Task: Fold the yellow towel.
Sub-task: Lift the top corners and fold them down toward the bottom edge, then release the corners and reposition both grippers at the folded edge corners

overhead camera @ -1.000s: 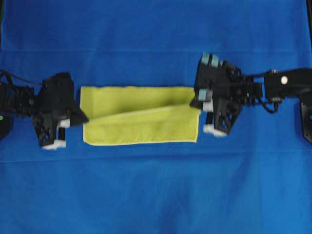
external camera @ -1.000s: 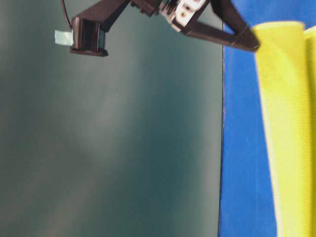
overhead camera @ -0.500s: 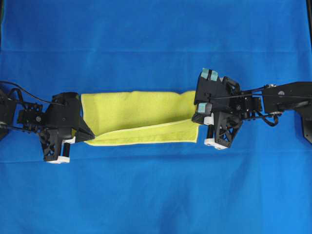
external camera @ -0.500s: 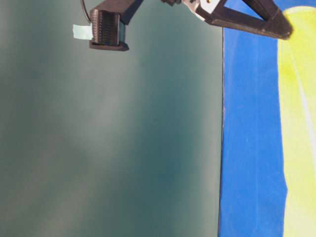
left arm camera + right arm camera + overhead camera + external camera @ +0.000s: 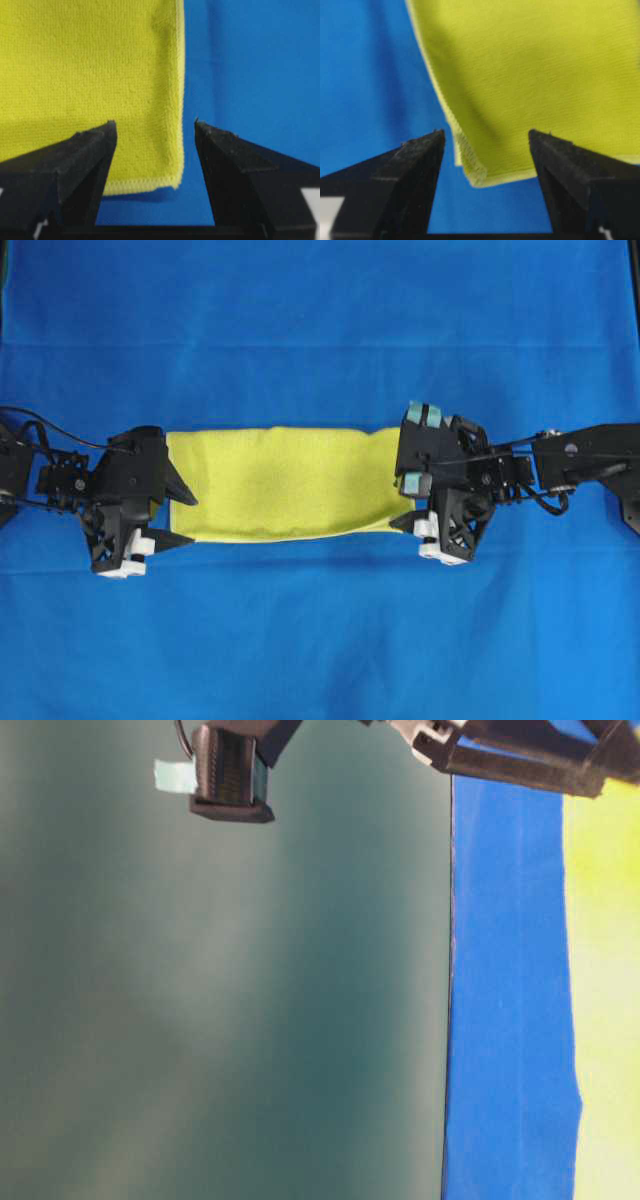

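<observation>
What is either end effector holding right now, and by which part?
Nothing. Both the left end effector and the right end effector are open, each with a corner of the yellow towel lying loose between its fingers.

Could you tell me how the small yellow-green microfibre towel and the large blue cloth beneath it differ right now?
The yellow-green microfibre towel is far smaller than the large blue cloth, which fills the overhead view. The towel lies doubled into a long strip, while the blue cloth is spread out in a single layer. The towel has a textured weave and a paler stitched hem; the blue cloth looks plain. Both lie flat, and neither is gripped.
</observation>
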